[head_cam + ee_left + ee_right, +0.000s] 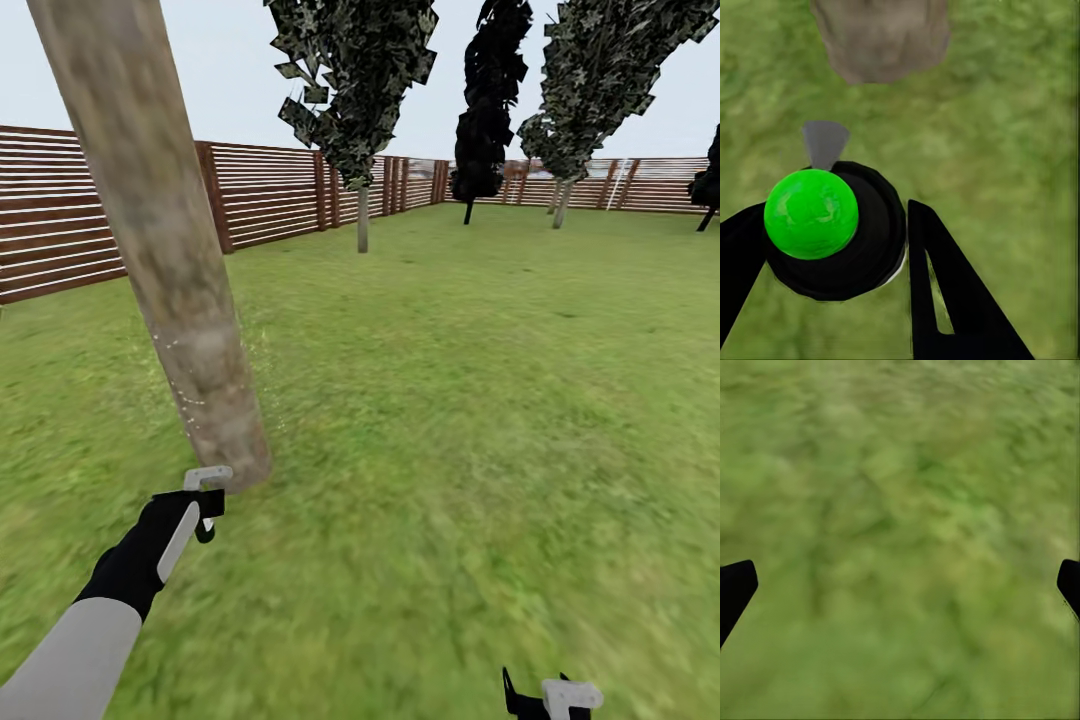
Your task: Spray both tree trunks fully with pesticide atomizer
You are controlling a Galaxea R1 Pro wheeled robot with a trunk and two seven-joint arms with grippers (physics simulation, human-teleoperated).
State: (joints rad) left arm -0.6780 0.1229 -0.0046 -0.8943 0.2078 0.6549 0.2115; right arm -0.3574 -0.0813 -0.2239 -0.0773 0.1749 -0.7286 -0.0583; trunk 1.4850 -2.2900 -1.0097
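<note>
Left end effector [832, 247] clamps atomizer [825, 225]; right [900, 585] wide.

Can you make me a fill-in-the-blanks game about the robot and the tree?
1. The left gripper is shut on the ____.
2. The atomizer points at the nearest tree's ____.
3. The right gripper is open, with only ____ beneath it.
4. Behind the lawn runs a wooden ____.

Missing words: atomizer; trunk; grass; fence
</note>
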